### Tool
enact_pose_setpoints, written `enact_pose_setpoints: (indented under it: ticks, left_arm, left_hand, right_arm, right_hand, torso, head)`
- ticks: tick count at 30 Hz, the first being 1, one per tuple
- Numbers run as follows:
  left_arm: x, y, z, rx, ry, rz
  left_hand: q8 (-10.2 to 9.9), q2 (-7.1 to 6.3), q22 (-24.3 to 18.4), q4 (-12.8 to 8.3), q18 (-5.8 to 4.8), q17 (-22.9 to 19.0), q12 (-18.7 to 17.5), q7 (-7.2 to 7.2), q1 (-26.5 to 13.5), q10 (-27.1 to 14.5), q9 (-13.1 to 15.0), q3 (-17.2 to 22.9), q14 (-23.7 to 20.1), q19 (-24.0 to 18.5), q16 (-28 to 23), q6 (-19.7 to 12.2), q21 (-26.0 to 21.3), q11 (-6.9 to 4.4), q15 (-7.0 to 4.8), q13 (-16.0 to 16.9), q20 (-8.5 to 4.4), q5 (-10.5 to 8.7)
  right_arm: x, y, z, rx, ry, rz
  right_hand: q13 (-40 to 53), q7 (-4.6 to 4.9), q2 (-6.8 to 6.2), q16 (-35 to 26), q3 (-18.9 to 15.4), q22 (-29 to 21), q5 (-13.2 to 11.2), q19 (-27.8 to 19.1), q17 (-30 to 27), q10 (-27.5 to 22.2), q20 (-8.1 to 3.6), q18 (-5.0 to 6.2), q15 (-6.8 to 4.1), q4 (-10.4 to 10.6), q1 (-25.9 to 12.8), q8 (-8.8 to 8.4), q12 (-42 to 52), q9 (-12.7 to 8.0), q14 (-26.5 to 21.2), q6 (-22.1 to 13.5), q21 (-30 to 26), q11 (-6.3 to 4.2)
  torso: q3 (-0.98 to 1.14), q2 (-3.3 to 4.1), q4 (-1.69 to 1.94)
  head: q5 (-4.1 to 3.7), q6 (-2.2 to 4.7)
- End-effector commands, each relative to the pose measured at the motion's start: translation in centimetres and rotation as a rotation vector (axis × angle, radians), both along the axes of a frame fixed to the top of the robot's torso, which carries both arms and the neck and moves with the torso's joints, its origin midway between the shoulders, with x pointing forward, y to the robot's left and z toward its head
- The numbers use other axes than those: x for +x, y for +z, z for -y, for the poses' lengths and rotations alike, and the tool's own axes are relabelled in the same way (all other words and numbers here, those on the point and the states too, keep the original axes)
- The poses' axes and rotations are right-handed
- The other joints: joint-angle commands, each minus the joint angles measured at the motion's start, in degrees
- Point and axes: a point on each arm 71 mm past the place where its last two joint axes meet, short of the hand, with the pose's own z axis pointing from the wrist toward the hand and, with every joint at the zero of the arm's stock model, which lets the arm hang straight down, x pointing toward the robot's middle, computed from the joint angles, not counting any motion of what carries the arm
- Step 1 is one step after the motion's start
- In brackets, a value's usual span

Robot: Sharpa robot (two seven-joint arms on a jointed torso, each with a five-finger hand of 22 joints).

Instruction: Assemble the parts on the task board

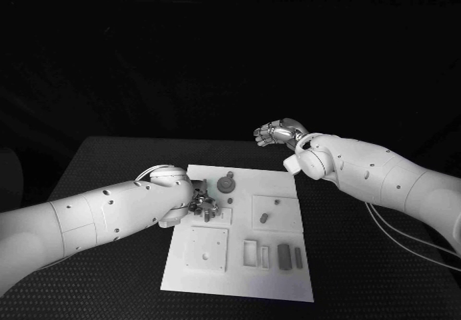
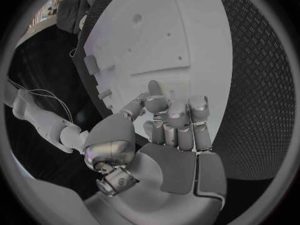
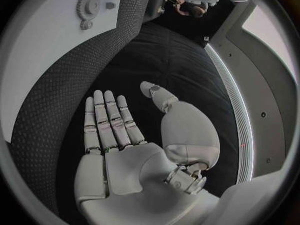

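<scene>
While the white task board (image 1: 240, 267) lies mid-bench, the left hand (image 1: 204, 207) covers its 10 o'clock area with fingers curled, contents hidden; the right hand (image 1: 280, 133) hovers at 1 o'clock, fingers spread, holding nothing.

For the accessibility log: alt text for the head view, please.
The left hand is held fingers-down over the white task board, beside a gear-shaped part. The right hand hangs raised beyond the board's far edge, holding nothing. Small grey parts lie beside the board's near slots.
</scene>
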Motion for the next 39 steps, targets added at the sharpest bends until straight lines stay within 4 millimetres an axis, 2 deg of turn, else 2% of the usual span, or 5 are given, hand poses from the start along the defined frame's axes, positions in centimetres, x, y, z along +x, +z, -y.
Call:
enact_pose_setpoints:
  ticks: [1, 5, 6, 26, 39]
  left_arm:
    - [0.0, 0.07, 0.2, -0.017, 0.006, -0.001]
    - [0.05, 0.16, 0.18, -0.024, 0.01, 0.0]
    - [0.06, 0.17, 0.17, -0.025, 0.011, 0.0]
    - [0.3, 0.19, 0.07, -0.029, 0.023, 0.005]
    - [0.25, 0.14, 0.13, -0.049, 0.034, -0.012]
  left_hand:
    - [0.3, -0.58, -0.1, 0.0, 0.69, -0.1, 0.1, 0.3, 0.2, -0.3, 0.0, -0.2, 0.1, -0.5, -0.4, 0.0, -0.3, 0.04, -0.31, -0.1, -6.41, -0.42]
    - [0.3, -0.68, -0.1, 0.0, 0.69, -0.1, 0.1, 0.3, 0.1, -0.3, 0.0, -0.3, 0.1, -0.5, -0.4, 0.0, -0.3, 0.04, -0.31, -0.1, -6.4, -0.51]
    - [0.3, -1.57, -0.2, 0.7, 0.75, -0.1, 0.1, 0.0, -0.6, -0.3, 0.0, -0.5, 0.1, -0.5, -0.4, 0.0, -0.4, 0.23, -0.34, -0.2, -6.43, -4.84]
    - [0.2, -4.58, -0.3, 1.3, 0.91, -0.1, 0.1, 0.28, -0.2, -0.4, 0.1, -0.6, 0.0, -0.5, -0.5, -0.2, -0.5, 0.01, -0.41, -0.3, -6.55, -5.63]
    - [-2.0, -1.31, -0.3, 0.0, 0.82, -0.1, 0.0, 1.08, 2.1, -0.1, -1.6, 0.1, 0.1, -0.6, -0.5, -1.6, -0.3, 0.73, 0.16, -0.8, -6.48, -2.02]
  right_arm:
    - [-0.03, -0.01, -0.15, 0.002, 0.016, 0.002]
    - [-0.05, 0.0, -0.19, 0.002, 0.018, 0.002]
    - [-0.05, 0.0, -0.18, 0.002, 0.018, 0.002]
    - [-0.07, 0.0, -0.15, 0.002, 0.018, 0.002]
    - [-0.06, -0.01, -0.17, 0.002, 0.019, 0.001]
  right_hand:
    - [0.1, 1.8, 0.21, -0.1, -0.1, 0.1, 0.4, -0.5, -0.1, 0.3, 0.04, -1.12, 0.02, -0.1, -0.5, 0.29, -0.4, -0.1, -0.4, 0.1, -0.2, -0.01]
    - [0.1, 1.8, 0.21, -0.1, -0.1, 0.1, 0.4, -0.5, -0.1, 0.3, 0.04, -1.12, 0.02, -0.1, -0.5, 0.29, -0.4, -0.1, -0.4, 0.1, -0.2, -0.01]
    - [0.1, 1.8, 0.21, -0.1, -0.1, 0.1, 0.4, -0.5, -0.1, 0.3, 0.04, -1.12, 0.02, -0.1, -0.5, 0.29, -0.4, -0.1, -0.4, 0.1, -0.2, -0.01]
    - [0.1, 1.81, 0.2, -0.1, -0.1, 0.2, 0.4, -0.5, -0.1, 0.3, 0.04, -1.12, 0.03, -0.1, -0.5, 0.31, -0.5, -0.1, -0.4, 0.1, -0.3, -0.01]
    - [0.1, 1.82, 0.22, -0.1, -0.1, 0.2, 0.4, -0.5, -0.1, 0.4, 0.04, -1.12, 0.03, -0.1, -0.5, 0.32, -0.5, -0.1, -0.4, 0.1, -0.3, -0.01]
  torso:
    - [0.01, 0.0, 0.01]
    - [0.04, 0.01, 0.02]
    - [0.04, 0.01, 0.02]
    - [0.0, 0.0, 0.03]
    - [-0.04, -0.03, 0.05]
  head:
    - [-0.05, 0.02]
    - [-0.07, 0.03]
    - [-0.07, 0.03]
    - [0.0, 0.01]
    - [-0.01, 0.0]
